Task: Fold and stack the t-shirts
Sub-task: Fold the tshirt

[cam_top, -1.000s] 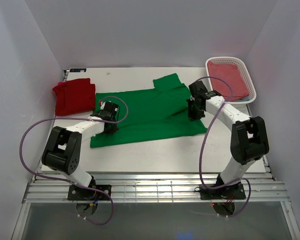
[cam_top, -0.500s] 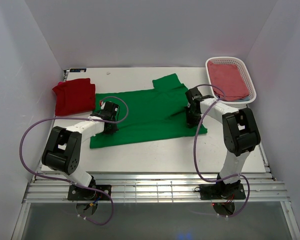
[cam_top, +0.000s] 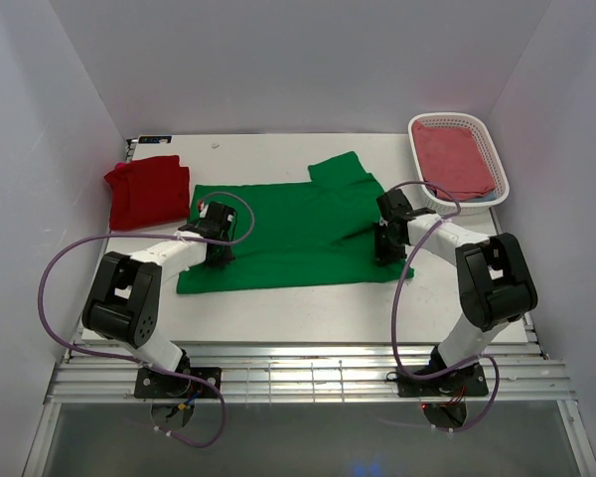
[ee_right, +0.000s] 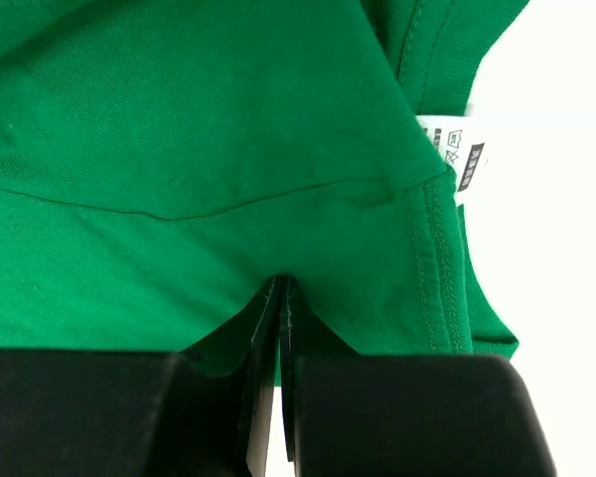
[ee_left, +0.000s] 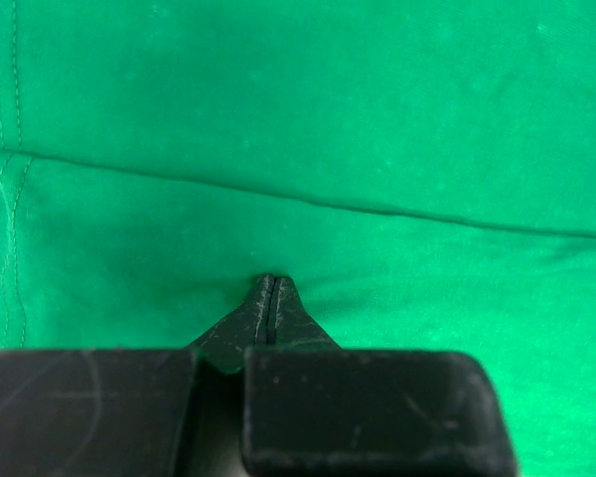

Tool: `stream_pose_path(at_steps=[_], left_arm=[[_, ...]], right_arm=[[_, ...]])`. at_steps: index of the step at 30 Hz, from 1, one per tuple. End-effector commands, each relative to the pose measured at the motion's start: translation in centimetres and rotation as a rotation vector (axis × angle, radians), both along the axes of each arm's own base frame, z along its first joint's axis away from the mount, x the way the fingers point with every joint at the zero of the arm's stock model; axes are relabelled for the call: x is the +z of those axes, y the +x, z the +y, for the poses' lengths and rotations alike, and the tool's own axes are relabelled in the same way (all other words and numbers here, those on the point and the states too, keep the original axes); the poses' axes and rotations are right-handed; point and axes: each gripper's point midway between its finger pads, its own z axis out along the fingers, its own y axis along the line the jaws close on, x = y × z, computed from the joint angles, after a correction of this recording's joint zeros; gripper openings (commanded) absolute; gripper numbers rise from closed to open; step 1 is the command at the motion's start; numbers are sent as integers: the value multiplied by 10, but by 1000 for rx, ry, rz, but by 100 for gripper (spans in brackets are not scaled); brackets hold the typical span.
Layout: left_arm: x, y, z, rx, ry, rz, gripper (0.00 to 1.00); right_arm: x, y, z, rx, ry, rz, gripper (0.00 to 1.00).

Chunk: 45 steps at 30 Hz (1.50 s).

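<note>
1. Top view, task items: the green shirt lies spread flat across the middle of the worktop, with one sleeve pointing toward the far edge. The red shirt lies folded at the far left corner, apart from the green one.
2. Top view, surroundings: a white basket at the far right corner holds a pink cloth. Purple cables loop from both arms. The left loop arches over the green shirt's left part.
3. Top view, end effectors: the left gripper sits on the shirt's near left part. The right gripper sits at its near right corner.
4. Left wrist view: the fingertips are clenched together on a pinch of green fabric. A crease line crosses the cloth beyond them.
5. Right wrist view: a white care label carries laundry symbols, and its text is too small to read. The fingertips are clenched on green fabric beside the stitched hem. Bare worktop shows to the right.
</note>
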Motion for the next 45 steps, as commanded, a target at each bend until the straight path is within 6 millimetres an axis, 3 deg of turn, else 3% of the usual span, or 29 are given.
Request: stream_pose_path(at_steps=[1, 9, 15, 18, 20, 22, 23, 25, 26, 28, 29, 30, 32, 33, 34, 36, 38, 39, 40, 43, 45], left_arm=[[-2, -23, 2, -4, -11, 58, 0], [-4, -45, 6, 37, -27, 79, 0], [-3, -54, 10, 49, -18, 86, 0], [17, -42, 5, 38, -35, 2, 0], [45, -24, -5, 1, -69, -94, 0], [73, -7, -22, -45, -113, -186, 0], [100, 6, -32, -66, -142, -260, 0], [131, 17, -55, -124, -206, -343, 2], [151, 26, -65, -140, -244, -388, 6], [168, 29, -93, -214, -333, -415, 13], [178, 31, -104, -237, -368, -427, 22], [177, 31, -121, -274, -399, -417, 26], [177, 27, -146, -341, -451, -397, 42], [170, 19, -170, -403, -487, -367, 46], [167, 13, -185, -446, -517, -347, 49], [168, -4, -224, -548, -567, -327, 54], [149, -15, -254, -619, -579, -268, 54], [155, -28, -280, -686, -596, -270, 54], [136, -32, -293, -715, -571, -229, 54], [119, -43, -326, -763, -557, -192, 52], [111, -48, -336, -770, -557, -172, 51]], right_arm=[[-26, -69, -20, -15, -72, 224, 8], [-15, -102, -26, -38, -50, 241, 8], [-3, -115, -29, -38, -38, 231, 8], [17, -104, -27, -23, -32, 179, 8], [44, -80, -19, -2, -10, 101, 8], [64, -61, -11, 16, 10, 48, 10], [88, -40, -3, 28, 34, -21, 13], [104, -20, 6, 63, 49, -62, 25], [123, -2, 13, 78, 69, -122, 30], [126, 16, 18, 107, 57, -139, 36], [127, 23, 21, 118, 53, -143, 37], [135, 36, 24, 131, 52, -170, 38], [119, 47, 29, 150, 41, -134, 38], [121, 55, 33, 159, 44, -141, 38], [106, 60, 35, 174, 38, -112, 39], [98, 67, 38, 188, 38, -98, 39], [80, 70, 41, 207, 39, -62, 40], [76, 71, 43, 215, 52, -54, 40], [67, 72, 42, 217, 47, -35, 40], [56, 75, 41, 230, 48, -27, 40], [52, 77, 41, 239, 54, -32, 40]])
